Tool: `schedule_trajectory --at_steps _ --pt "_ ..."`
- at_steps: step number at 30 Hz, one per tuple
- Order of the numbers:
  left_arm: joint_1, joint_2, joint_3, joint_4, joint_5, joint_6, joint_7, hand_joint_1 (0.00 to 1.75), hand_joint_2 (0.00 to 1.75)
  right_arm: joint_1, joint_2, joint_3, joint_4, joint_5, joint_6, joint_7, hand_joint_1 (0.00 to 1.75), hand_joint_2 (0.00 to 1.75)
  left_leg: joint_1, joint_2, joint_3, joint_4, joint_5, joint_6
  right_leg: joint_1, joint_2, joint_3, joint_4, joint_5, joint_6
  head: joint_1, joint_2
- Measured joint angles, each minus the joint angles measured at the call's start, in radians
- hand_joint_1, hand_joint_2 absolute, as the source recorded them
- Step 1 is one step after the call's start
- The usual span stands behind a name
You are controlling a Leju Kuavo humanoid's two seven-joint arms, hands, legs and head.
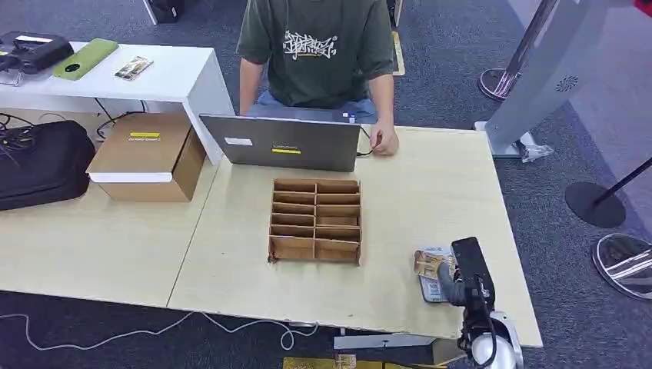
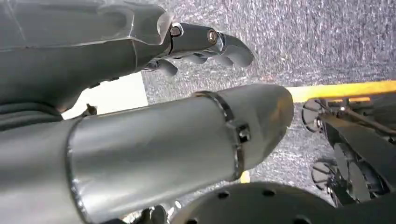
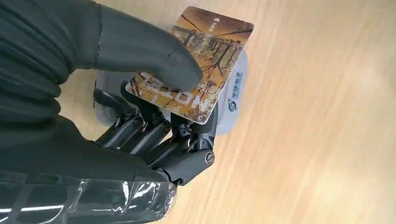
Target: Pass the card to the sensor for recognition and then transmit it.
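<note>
My right robot hand [image 3: 154,116] pinches the card [image 3: 196,65] between thumb and fingers, holding it just above the grey sensor pad [image 3: 231,95] near the table's [image 1: 430,192] front right edge. I judge this the reading step; next I must lift the card clear and carry it to the person [image 1: 319,54] seated beyond the sensor pad. A cardboard divider tray [image 1: 315,221] and a laptop [image 1: 281,142] sit between us. My left robot hand [image 2: 205,44] hangs over carpet, fingers nearly straight, holding nothing.
</note>
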Motion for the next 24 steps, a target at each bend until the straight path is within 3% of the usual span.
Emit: schedule_trajectory --at_steps 8,24 --pt "-0.004 0.010 -0.010 0.000 0.000 0.003 0.001 0.00 0.00 -0.140 -0.050 -0.012 0.196 0.031 -0.018 -0.004 1.75 1.75 0.000 0.007 0.011 0.000 -0.003 0.001 0.000 0.005 0.008 -0.001 0.000 0.001 0.000 0.000" --pt "-0.009 0.014 -0.017 0.000 -0.013 0.015 0.003 0.00 0.00 -0.206 -0.079 0.025 0.299 0.067 -0.020 -0.028 1.75 1.75 0.000 0.010 0.021 0.000 -0.004 0.000 0.000 0.008 0.017 -0.002 -0.001 0.001 0.000 0.000"
